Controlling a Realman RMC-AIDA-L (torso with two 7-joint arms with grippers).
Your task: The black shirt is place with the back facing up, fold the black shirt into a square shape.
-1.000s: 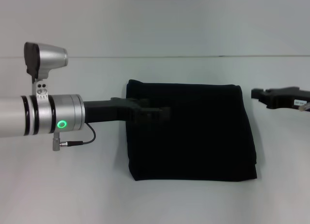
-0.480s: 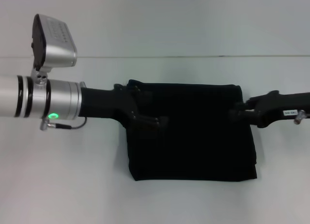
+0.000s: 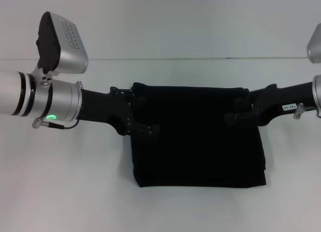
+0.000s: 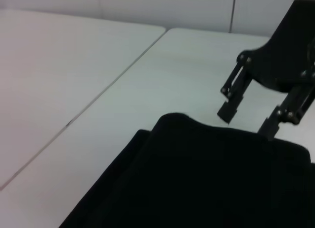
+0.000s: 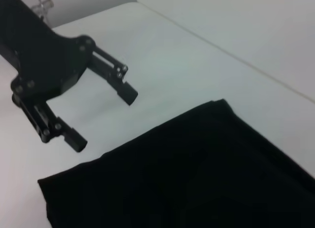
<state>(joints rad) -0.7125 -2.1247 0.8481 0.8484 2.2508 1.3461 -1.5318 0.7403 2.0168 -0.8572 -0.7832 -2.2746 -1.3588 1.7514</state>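
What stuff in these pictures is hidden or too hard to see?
- Head view: the fingers of the left gripper and right gripper blend into the black shirt, so I cannot tell if they touch it.
- Left wrist view: one fingertip of the right gripper hides behind the shirt's raised edge.
- Both wrist views: the picture edge cuts off most of the shirt.
- Every view: the folded-under layers are covered, and no lettering shows on the shirt.

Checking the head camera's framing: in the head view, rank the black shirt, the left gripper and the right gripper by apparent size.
1. black shirt, clearly largest.
2 and 3. left gripper and right gripper: they look alike, both dark against the shirt, so no ranking.
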